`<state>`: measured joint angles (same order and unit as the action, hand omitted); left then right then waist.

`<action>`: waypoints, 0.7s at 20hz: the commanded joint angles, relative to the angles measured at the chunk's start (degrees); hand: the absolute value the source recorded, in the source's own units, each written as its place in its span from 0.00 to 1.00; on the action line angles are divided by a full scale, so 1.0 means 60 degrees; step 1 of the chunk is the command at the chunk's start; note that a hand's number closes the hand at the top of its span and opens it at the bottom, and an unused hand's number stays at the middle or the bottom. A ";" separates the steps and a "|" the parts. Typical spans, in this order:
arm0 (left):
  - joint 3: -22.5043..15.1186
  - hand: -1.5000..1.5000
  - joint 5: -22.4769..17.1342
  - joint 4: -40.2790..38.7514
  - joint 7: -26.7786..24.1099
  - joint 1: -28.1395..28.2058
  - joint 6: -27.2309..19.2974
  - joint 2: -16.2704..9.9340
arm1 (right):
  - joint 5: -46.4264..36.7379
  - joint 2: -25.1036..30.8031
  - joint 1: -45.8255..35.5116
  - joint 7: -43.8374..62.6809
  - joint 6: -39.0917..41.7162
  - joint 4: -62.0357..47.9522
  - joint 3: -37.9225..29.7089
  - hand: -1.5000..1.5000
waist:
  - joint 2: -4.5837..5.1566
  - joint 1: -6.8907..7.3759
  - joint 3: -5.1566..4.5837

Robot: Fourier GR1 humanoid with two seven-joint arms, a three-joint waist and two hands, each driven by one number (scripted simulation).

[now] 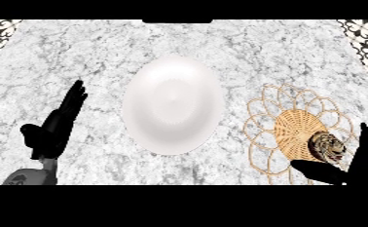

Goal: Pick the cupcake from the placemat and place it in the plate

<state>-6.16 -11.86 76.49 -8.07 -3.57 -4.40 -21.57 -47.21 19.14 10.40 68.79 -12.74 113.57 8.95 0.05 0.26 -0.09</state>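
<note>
A white plate (173, 104) lies in the middle of the marble counter. To its right is a woven straw placemat (291, 126) with a looped straw border. The cupcake (328, 146), brown and streaked, sits on the placemat's lower right part. My right hand (327, 171) is at the lower right corner, its thumb stretched out just below the cupcake and its fingers rising along the right edge; it is open around the cupcake and does not hold it. My left hand (57, 123) rests open at the left, fingers pointing up, well away from the plate.
The grey-white marble counter (215, 46) fills the view. Patterned dark corners (356, 26) show at the top left and top right. A dark strip (176, 21) sits at the far edge's middle.
</note>
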 commanded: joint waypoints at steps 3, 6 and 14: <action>0.0230 0.50 0.0171 -0.0384 -0.0468 -0.0063 0.0190 0.0117 | -0.0045 -0.0527 -0.0569 0.1168 0.1006 -0.0626 -0.0230 0.00 | 0.0002 -0.0031 0.0009; 0.0186 0.50 0.0276 -0.0140 0.0175 -0.0347 -0.0066 0.0281 | 0.0232 -0.0534 -0.0521 0.0235 0.0839 -0.1649 -0.0671 0.00 | 0.0000 -0.0031 0.0017; 0.0439 0.50 0.0342 -0.0225 -0.0063 -0.0156 0.0297 0.0411 | 0.0102 -0.0767 -0.0960 -0.0096 0.1166 -0.2384 -0.1617 0.00 | 0.0000 -0.0043 0.0014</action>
<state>-4.33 -9.98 76.46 -7.88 -3.68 -3.29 -19.89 -47.88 14.72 7.33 64.04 -8.20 102.75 2.67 -0.12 0.11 -0.27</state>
